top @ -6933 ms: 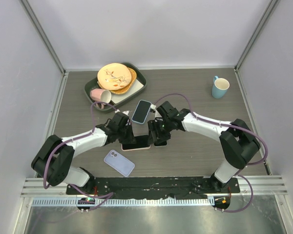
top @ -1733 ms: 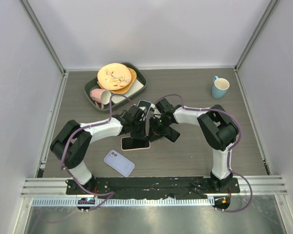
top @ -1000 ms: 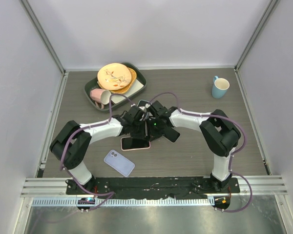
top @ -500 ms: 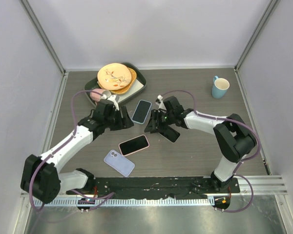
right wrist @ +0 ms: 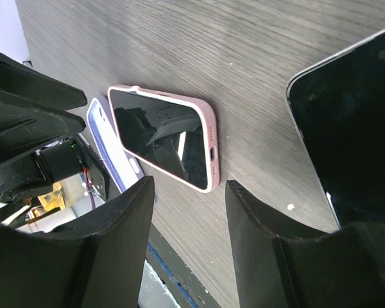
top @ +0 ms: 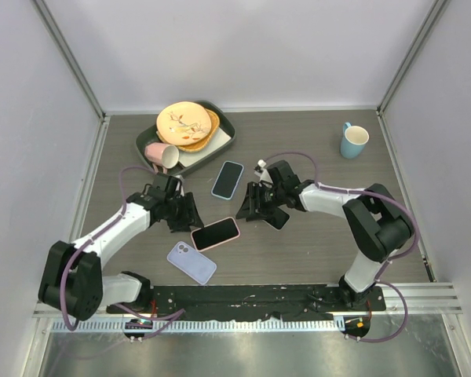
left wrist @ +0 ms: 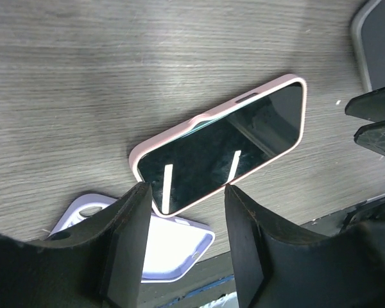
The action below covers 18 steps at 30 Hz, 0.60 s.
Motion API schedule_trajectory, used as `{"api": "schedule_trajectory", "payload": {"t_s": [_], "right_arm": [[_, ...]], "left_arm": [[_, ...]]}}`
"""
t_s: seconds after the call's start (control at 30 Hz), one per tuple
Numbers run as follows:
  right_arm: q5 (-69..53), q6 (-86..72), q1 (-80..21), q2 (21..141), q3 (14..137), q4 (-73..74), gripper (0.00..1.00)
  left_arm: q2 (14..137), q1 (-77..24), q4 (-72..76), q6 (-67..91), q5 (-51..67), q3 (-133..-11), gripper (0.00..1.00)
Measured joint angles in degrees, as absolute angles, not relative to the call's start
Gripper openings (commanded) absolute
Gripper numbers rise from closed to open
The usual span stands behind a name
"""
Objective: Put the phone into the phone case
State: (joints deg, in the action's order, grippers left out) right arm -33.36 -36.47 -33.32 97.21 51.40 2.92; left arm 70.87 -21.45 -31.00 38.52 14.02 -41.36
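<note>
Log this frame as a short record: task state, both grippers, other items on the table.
task state: phone appears seated in pink case, screen up, flat on table
left gripper: open, empty, beside the phone
right gripper: open, empty, over black phone
other items: blue phone; empty lavender case, near edge
elsewhere: tray with plates and pink cup; blue mug
</note>
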Motion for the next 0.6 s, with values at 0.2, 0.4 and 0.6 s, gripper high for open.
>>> {"api": "schedule_trajectory", "payload": {"t_s": [0.2,0.4,0.6], "right_arm": [[-34.0,-36.4,-34.0,101.8,51.1,2.3,0.49],[-35.9,-36.8,-36.1,104.5,51.1,-0.5,0.43],[-37.5,-37.7,-37.1,106.5,51.3,-2.9,0.27]], "left_arm": [[75.2,-21.5,-31.5,38.5,15.0,-40.4,0.44],[78.3,-21.5,-31.6,38.5,15.0,-39.3,0.41],[80.8,-21.1,-31.5,38.3,15.1,-39.0,0.31]]}}
